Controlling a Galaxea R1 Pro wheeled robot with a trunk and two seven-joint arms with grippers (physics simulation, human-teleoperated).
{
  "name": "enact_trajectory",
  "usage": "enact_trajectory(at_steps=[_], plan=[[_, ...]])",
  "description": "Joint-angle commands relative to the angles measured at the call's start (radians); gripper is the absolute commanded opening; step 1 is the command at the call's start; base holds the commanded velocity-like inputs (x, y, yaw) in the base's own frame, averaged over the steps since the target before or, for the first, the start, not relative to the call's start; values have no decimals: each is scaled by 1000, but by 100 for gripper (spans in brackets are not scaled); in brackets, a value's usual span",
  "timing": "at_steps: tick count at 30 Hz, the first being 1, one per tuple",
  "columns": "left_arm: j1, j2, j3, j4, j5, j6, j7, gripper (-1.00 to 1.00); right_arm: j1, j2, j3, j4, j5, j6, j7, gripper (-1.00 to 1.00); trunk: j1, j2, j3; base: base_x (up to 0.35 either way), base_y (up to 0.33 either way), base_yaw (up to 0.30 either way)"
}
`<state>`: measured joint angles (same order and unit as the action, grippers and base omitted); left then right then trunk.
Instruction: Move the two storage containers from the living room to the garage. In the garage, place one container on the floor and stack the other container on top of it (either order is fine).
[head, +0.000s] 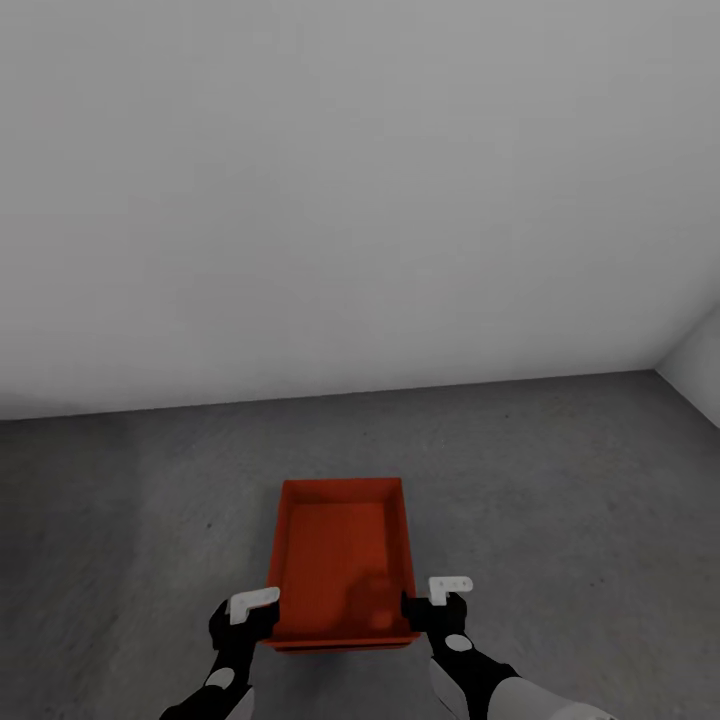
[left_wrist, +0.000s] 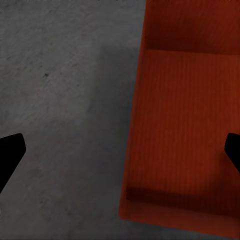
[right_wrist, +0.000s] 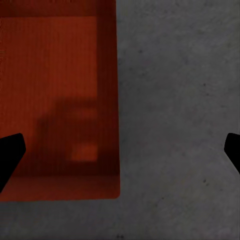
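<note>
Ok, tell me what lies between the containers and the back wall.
Nothing: in the head view, bare dark grey floor runs from the far rim of the upper storage container to the pale wall.

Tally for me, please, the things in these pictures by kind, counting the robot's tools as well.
Orange-red rectangular open-topped storage containers: 2, stacked one on the other on the dark grey floor.
Robot tools: 2, the left tool and the right tool, each with fingers spread at a near corner of the upper container.
Total: 4.
</note>
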<state>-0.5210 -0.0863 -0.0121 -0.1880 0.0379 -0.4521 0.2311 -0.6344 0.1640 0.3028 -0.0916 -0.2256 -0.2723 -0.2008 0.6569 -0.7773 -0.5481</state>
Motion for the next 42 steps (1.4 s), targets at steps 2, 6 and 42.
enact_trajectory(at_steps=[2,6,42], plan=[[-1,-1,-2,1,-1,-4,3,100,-1,0,9,1,-9,-4,-4,100,0,-1,-1,0,0,0],[-1,-3,-2,2,0,-1,5,100,-1,0,9,1,-9,-4,-4,100,0,-1,-1,-73,0,0],[-1,-1,-2,1,2,2,36,100,-1,0,9,1,-9,-3,-4,100,0,-1,-1,-304,145,0]])
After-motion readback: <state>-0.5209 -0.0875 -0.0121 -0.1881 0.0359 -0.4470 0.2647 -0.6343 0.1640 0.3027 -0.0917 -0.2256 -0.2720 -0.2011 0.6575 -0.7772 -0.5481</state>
